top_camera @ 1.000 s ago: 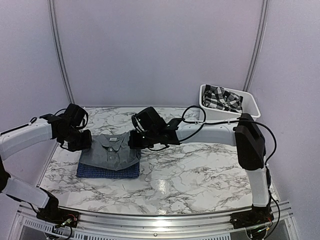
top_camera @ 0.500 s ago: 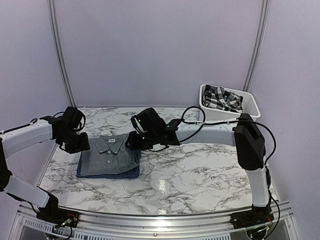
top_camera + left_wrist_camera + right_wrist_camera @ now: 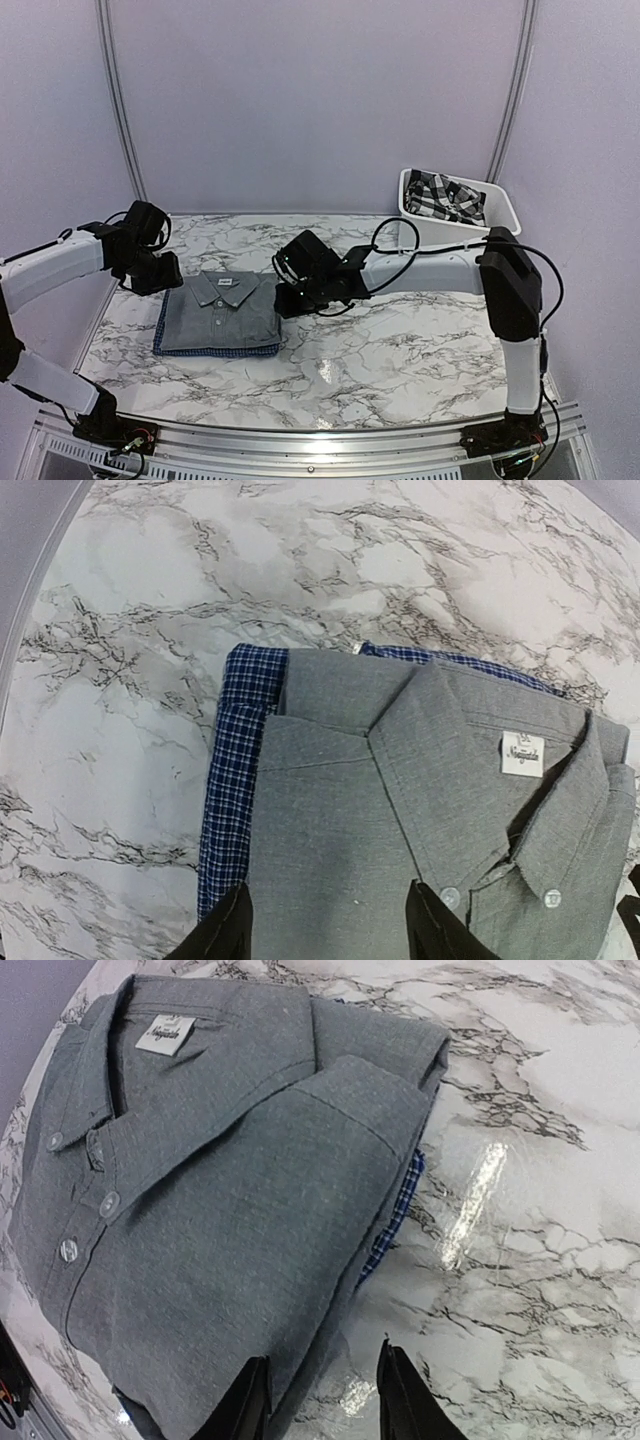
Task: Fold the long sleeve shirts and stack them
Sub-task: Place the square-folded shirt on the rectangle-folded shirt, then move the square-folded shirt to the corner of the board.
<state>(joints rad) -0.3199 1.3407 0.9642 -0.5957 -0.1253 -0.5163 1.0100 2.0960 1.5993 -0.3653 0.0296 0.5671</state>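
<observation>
The grey long sleeve shirt (image 3: 222, 308) lies folded, collar at the far side, on top of the dark blue checked shirt (image 3: 160, 322), which shows only as a strip along its left and near edges. My left gripper (image 3: 162, 274) is open just off the stack's far left corner. In the left wrist view its gripper (image 3: 330, 925) hangs over the grey shirt (image 3: 400, 800) beside the checked edge (image 3: 235, 760), holding nothing. My right gripper (image 3: 290, 297) is open at the stack's right edge. Its wrist view shows the gripper (image 3: 322, 1400) empty over the grey shirt's (image 3: 220, 1190) edge and the marble.
A white bin (image 3: 502, 214) holding a black-and-white plaid cloth (image 3: 445, 195) stands at the back right corner. The marble table (image 3: 400, 340) stretches right of and in front of the stack. Walls close in behind and at both sides.
Both grippers opened and let go of the grey shirt, which now lies flat on the checked one. The right gripper drew back to the right; the left shifted slightly away.
</observation>
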